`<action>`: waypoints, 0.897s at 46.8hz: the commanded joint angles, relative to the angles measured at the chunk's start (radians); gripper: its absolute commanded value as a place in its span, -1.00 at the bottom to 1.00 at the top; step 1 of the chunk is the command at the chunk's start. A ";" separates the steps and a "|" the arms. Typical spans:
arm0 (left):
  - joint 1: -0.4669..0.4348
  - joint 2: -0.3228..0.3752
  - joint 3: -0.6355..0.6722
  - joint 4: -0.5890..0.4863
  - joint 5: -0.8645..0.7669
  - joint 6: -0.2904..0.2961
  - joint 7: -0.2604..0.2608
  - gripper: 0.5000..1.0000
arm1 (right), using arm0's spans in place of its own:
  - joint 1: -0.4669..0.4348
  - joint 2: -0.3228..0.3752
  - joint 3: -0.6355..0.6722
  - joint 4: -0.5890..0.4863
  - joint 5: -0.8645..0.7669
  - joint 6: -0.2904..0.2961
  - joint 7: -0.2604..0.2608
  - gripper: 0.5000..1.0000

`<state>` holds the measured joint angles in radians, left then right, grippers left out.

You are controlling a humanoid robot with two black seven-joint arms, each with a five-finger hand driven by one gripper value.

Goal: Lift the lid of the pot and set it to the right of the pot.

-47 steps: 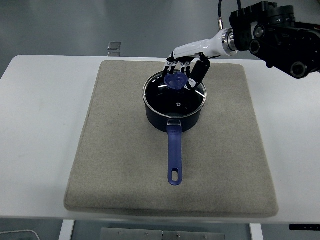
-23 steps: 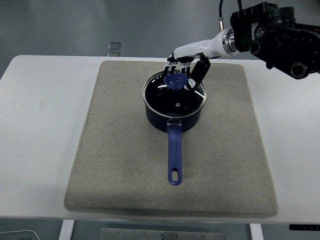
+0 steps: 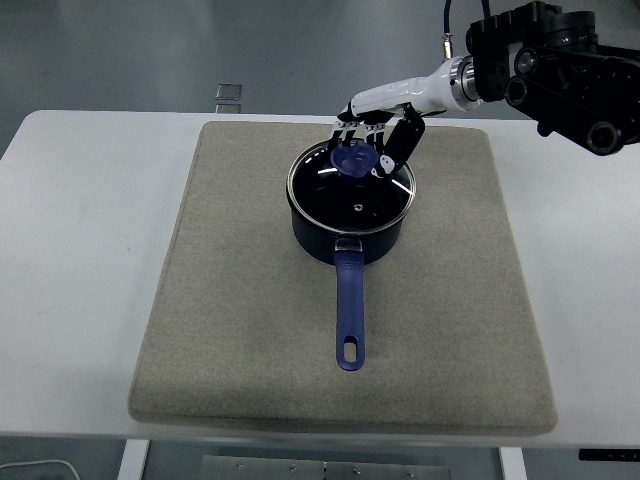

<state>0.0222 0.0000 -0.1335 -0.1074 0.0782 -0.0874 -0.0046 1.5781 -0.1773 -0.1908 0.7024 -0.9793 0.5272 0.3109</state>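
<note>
A dark blue pot [image 3: 350,232] stands at the middle of the grey mat [image 3: 230,300], its long blue handle [image 3: 349,315] pointing toward the near edge. A glass lid [image 3: 345,195] with a blue knob [image 3: 352,159] covers the pot. Coming in from the upper right, my right hand [image 3: 372,150] has its fingers [image 3: 398,146] curled around the knob. Whether the lid's rim has left the pot I cannot tell. The left arm is out of sight.
The mat covers much of the white table [image 3: 80,250]. A stretch of bare mat [image 3: 465,250] lies to the right of the pot. A small metal piece [image 3: 229,95] sits at the table's far edge.
The right hand and the knob have crept slightly up and to the right. The pot and its handle have stayed where they were.
</note>
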 commanded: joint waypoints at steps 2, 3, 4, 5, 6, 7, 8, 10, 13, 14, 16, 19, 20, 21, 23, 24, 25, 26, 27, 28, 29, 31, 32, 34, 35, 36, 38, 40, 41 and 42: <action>0.001 0.000 0.000 0.000 0.000 0.000 0.000 1.00 | 0.003 -0.002 0.004 0.000 0.005 0.000 0.000 -1.00; -0.001 0.000 0.000 0.000 0.000 0.000 0.000 1.00 | 0.003 -0.004 0.004 0.000 0.005 0.000 0.000 -1.00; -0.001 0.000 0.000 0.000 0.000 0.000 0.000 1.00 | 0.003 -0.005 0.004 0.000 0.005 0.000 0.000 -1.00; -0.001 0.000 0.000 0.000 0.000 0.000 0.000 1.00 | 0.003 -0.007 0.004 0.000 0.005 0.000 0.000 -1.00; -0.001 0.000 0.000 0.000 0.000 0.000 0.000 1.00 | 0.003 -0.008 0.004 0.000 0.005 0.000 0.000 -1.00; -0.001 0.000 -0.001 0.000 0.000 0.000 0.000 1.00 | 0.003 -0.011 0.004 0.000 0.005 0.000 0.000 -1.00; 0.001 0.000 -0.001 0.000 0.000 0.000 0.000 1.00 | 0.003 -0.016 0.004 0.000 0.005 0.000 0.000 -1.00; -0.001 0.000 0.000 0.000 0.000 0.000 0.000 1.00 | 0.002 -0.028 0.005 0.000 0.005 0.000 0.000 -1.00; 0.001 0.000 0.000 0.000 0.000 0.000 0.000 1.00 | 0.005 -0.047 0.005 0.000 0.005 0.004 0.000 -1.00; 0.001 0.000 0.000 0.000 0.000 0.000 0.000 1.00 | 0.006 -0.053 0.005 0.000 0.005 0.005 0.000 -1.00; -0.001 0.000 -0.001 0.000 0.000 0.000 0.000 1.00 | 0.008 -0.063 0.005 0.000 0.005 0.010 0.000 -1.00; -0.001 0.000 0.000 0.000 0.000 0.000 0.000 1.00 | 0.013 -0.076 0.013 0.000 0.005 0.019 0.000 -1.00; -0.001 0.000 0.000 0.000 0.000 0.000 0.000 1.00 | 0.017 -0.079 0.019 0.000 0.005 0.023 0.000 -1.00; -0.001 0.000 0.000 0.000 0.000 0.000 0.000 1.00 | 0.020 -0.080 0.025 0.000 0.005 0.030 0.000 -1.00; 0.001 0.000 0.000 0.000 0.000 0.000 0.000 1.00 | 0.022 -0.083 0.025 0.000 0.005 0.037 0.000 -1.00; -0.001 0.000 -0.001 0.000 0.000 0.000 0.000 1.00 | 0.022 -0.084 0.025 0.000 0.005 0.039 0.000 -1.00; 0.001 0.000 -0.001 0.000 0.000 0.000 0.000 1.00 | 0.022 -0.087 0.025 0.000 0.005 0.040 0.000 -1.00; 0.001 0.000 0.000 0.000 0.000 0.000 0.000 1.00 | 0.022 -0.093 0.025 0.000 0.005 0.040 0.000 -1.00; -0.001 0.000 0.000 0.000 0.000 0.000 0.000 1.00 | 0.023 -0.100 0.025 0.000 0.005 0.042 0.000 -1.00; 0.001 0.000 0.000 0.000 0.000 0.000 0.000 1.00 | 0.022 -0.109 0.025 0.000 0.005 0.042 0.000 -1.00; 0.001 0.000 0.000 0.000 0.000 0.000 0.000 1.00 | 0.023 -0.117 0.027 0.000 0.005 0.043 0.000 -1.00; 0.001 0.000 0.000 0.000 0.000 0.000 0.000 1.00 | 0.023 -0.131 0.027 0.000 0.005 0.045 0.000 -1.00; -0.001 0.000 0.000 0.000 0.000 0.000 0.000 1.00 | 0.022 -0.137 0.027 0.000 0.005 0.048 0.000 -1.00; -0.001 0.000 0.000 0.000 0.000 0.000 0.000 1.00 | 0.022 -0.151 0.027 0.000 0.005 0.053 -0.001 -1.00; 0.001 0.000 -0.001 0.000 0.000 0.000 0.000 1.00 | 0.022 -0.159 0.027 0.000 0.005 0.056 -0.001 -1.00; -0.001 0.000 -0.001 0.000 0.000 0.000 0.000 1.00 | 0.022 -0.166 0.027 0.000 0.005 0.056 -0.001 -1.00; -0.001 0.000 -0.001 0.000 0.000 0.000 0.000 1.00 | 0.020 -0.185 0.028 0.000 0.005 0.059 -0.001 -1.00; -0.001 0.000 -0.001 0.000 0.000 0.000 0.000 1.00 | 0.020 -0.202 0.027 0.000 0.005 0.059 -0.001 -1.00; -0.001 0.000 0.000 0.000 0.000 0.000 0.000 1.00 | 0.019 -0.209 0.027 0.000 0.005 0.060 -0.001 -1.00; -0.001 0.000 0.000 0.000 0.000 0.000 0.000 1.00 | 0.019 -0.217 0.027 0.000 0.005 0.062 -0.001 -1.00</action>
<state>0.0220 0.0000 -0.1343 -0.1074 0.0783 -0.0874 -0.0046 1.6001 -0.3715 -0.1631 0.7027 -0.9740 0.5858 0.3099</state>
